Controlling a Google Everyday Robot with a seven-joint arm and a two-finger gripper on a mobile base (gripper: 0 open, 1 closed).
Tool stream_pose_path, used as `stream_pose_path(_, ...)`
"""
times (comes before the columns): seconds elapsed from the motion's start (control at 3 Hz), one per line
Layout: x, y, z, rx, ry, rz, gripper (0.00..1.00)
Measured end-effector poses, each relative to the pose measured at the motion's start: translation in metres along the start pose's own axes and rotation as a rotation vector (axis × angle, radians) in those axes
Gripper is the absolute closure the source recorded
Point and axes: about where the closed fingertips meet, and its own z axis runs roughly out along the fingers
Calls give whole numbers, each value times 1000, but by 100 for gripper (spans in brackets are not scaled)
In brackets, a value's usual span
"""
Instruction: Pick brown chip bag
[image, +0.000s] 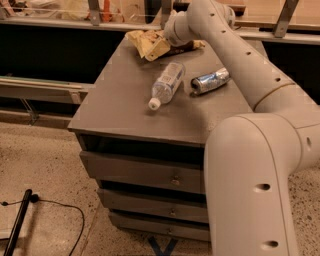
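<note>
The brown chip bag lay crumpled at the upper centre of the frame, on the far edge of the grey drawer cabinet. The gripper sat right over the bag's dark middle; whether it was open or closed could not be told. Nearer mid-frame lay a clear water bottle, with a crushed can just to its right.

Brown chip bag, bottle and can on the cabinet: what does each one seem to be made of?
Brown chip bag: thin crinkled film, probably plastic or foil, judging by its sharp creases. Bottle: clear plastic, see-through. Can: thin metal, shiny silver-blue and dented. The gripper is at the bag, near the far edge of the cabinet top.
</note>
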Motion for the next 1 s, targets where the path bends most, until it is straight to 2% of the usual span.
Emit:
stream_pose_path(0.33,15,0,14,-37,-3,-15,0)
stream_pose_path(0.67,24,5,21,-90,-21,-44,16)
stream_pose_path(1.0,28,10,21,-138,-39,-81,39)
